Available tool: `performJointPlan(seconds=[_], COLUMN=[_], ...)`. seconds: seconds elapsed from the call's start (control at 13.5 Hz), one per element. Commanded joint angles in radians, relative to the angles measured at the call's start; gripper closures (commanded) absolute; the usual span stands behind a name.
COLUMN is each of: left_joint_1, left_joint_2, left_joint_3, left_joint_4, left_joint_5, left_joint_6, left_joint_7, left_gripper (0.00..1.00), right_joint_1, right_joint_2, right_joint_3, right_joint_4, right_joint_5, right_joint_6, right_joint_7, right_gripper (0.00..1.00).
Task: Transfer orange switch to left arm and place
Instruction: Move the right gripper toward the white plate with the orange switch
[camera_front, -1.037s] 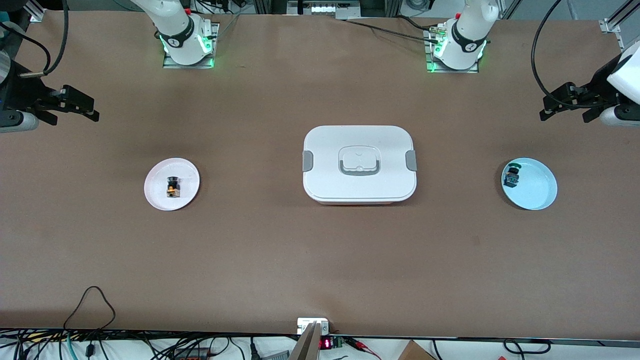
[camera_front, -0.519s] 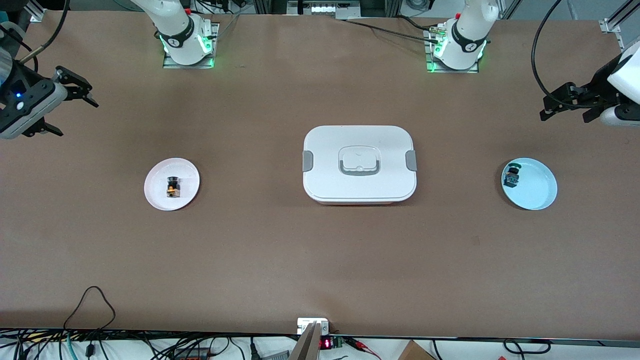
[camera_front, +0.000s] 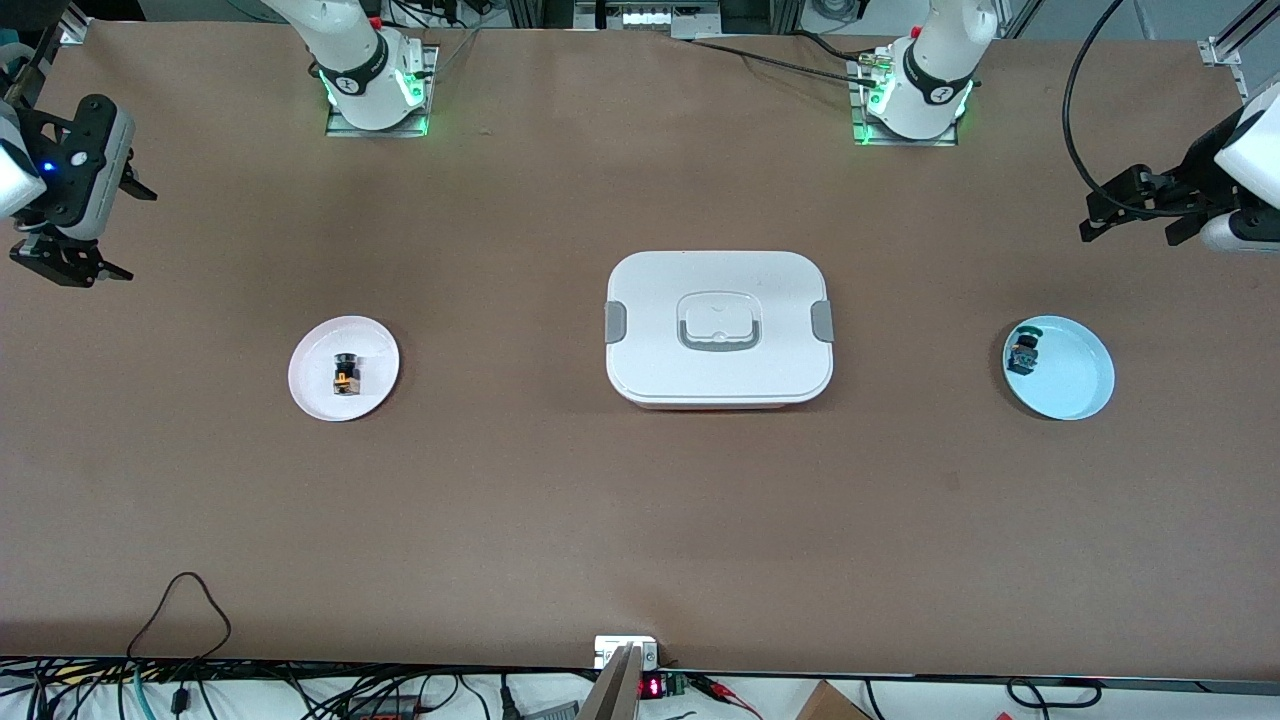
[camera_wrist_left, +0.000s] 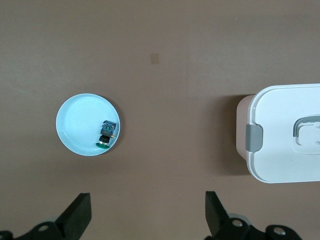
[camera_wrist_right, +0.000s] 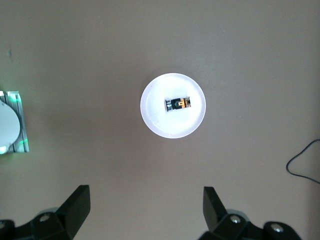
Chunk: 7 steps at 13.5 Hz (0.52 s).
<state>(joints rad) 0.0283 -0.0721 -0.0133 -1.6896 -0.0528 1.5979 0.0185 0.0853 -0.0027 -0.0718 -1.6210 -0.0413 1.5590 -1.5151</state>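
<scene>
The orange switch lies on a pale pink plate toward the right arm's end of the table. In the right wrist view the switch lies on its side at the middle of the plate. My right gripper hangs open and empty over bare table at that end, apart from the plate; its jaws stand wide. The white box sits closed at the table's middle. My left gripper is open and empty over the table's other end, and it shows wide jaws.
A light blue plate near the left arm's end holds a dark switch with green and blue parts; both show in the left wrist view, the plate and the switch. The box's end with a grey clip shows there too.
My right gripper has twisted nearly a quarter turn, still pointing down, and has hardly shifted. The left arm, box, plates and switches have not moved.
</scene>
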Motion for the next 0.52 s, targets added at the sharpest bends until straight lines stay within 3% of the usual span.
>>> performJointPlan(seconds=[0.0,0.22,0.44], left_joint_1=[0.004,0.004,0.005], left_joint_2=[0.002,0.002,0.003], left_joint_3=[-0.002,-0.002,0.0], left_joint_4=[0.01,0.01,0.01], left_joint_5=[0.019,0.018,0.016], left_joint_6=[-0.003,-0.004,-0.004], left_joint_7=[0.006,0.006,0.006], left_gripper=[0.0,0.0,0.0], right_joint_1=[0.002,0.001,-0.002], right_joint_2=[0.01,0.035,0.137], right_joint_3=[0.009,0.009,0.007], right_joint_4=[0.036,0.01,-0.097], right_joint_5=[-0.019,-0.005,0.047], right_joint_6=[-0.02,-0.01,0.149], right_joint_7=[-0.04,-0.103,-0.16], right_gripper=[0.0,0.0,0.0])
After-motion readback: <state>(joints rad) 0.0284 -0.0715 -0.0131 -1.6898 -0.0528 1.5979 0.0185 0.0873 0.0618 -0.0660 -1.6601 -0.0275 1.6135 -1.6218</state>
